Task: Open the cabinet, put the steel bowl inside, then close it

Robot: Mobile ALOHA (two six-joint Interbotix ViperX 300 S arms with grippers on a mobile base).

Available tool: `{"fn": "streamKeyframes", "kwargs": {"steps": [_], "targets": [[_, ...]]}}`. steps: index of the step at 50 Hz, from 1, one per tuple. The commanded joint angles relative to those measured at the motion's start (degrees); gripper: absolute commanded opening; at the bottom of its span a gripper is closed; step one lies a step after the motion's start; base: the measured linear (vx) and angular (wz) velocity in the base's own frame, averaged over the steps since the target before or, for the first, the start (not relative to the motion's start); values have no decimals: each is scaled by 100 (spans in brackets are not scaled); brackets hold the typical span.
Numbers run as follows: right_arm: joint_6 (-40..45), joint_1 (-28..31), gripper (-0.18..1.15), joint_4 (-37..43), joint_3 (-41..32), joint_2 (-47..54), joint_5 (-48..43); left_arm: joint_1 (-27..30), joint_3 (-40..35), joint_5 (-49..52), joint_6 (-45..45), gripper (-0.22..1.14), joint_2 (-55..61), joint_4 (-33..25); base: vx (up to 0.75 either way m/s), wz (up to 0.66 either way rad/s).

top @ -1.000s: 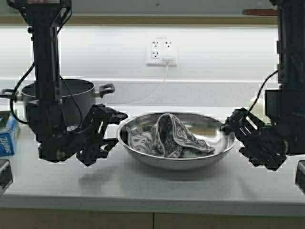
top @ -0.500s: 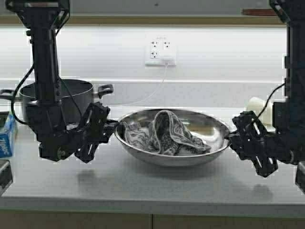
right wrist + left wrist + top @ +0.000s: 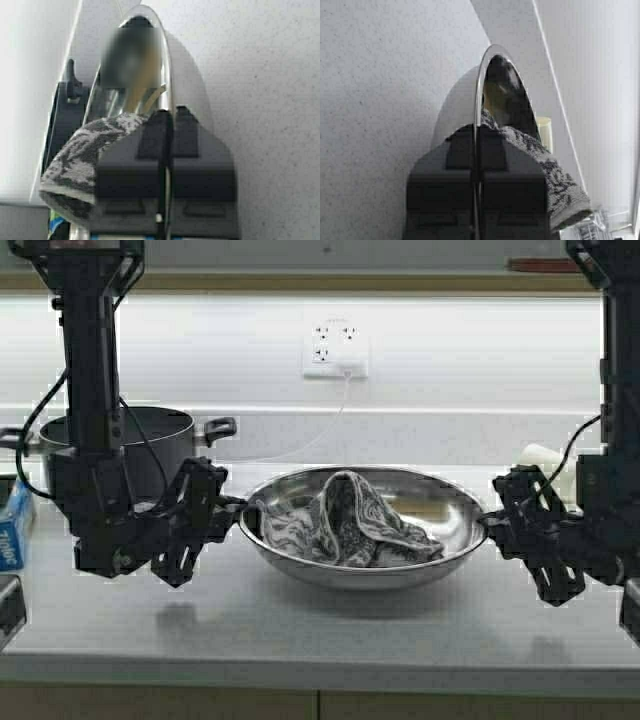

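Observation:
The steel bowl [image 3: 440,510] hangs just above the grey counter, level, casting a shadow below. A grey patterned cloth [image 3: 345,520] lies bunched inside it. My left gripper [image 3: 238,505] is shut on the bowl's left rim, and my right gripper [image 3: 487,522] is shut on its right rim. In the left wrist view the thin rim [image 3: 479,90] runs between the closed fingers of the left gripper [image 3: 476,127], with the cloth [image 3: 555,175] beside them. The right wrist view shows the same: rim [image 3: 167,75], right gripper [image 3: 169,112], cloth [image 3: 85,150]. The cabinet is below the counter.
A black two-handled pot [image 3: 150,440] stands at the back left behind my left arm. A white paper cup [image 3: 545,462] sits behind my right gripper. A blue box [image 3: 12,525] lies at the far left. A wall outlet [image 3: 337,350] with a cord is behind the bowl.
Both grippers, open beside the bowl a second ago, have shut on its rim. The bowl has risen slightly off the counter.

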Motion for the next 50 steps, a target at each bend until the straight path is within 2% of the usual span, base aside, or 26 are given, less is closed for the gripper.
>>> {"fn": "streamKeyframes", "kwargs": {"steps": [1,15,25,37,50], "targets": [[-9,53,7,-211,343,-562,-167,-53,483,-26,18,2,-633,132,0,0],[-123,105,7,-387,1573,-1767,-202,-105,2065,-229,62,2,-1811,123,0,0],[-272,554,7,-387,2206,-2646,-202,-167,3182,-457,448,2,-2830,-26,0,0],[-141,738,7,-422,2637,-3270,-202,-167,4025,-352,501,2,-4087,-53,0,0],[-18,1072,7,-325,2997,-4271,-79,-167,4491,-132,501,2,-4992,-44,0,0]]}}
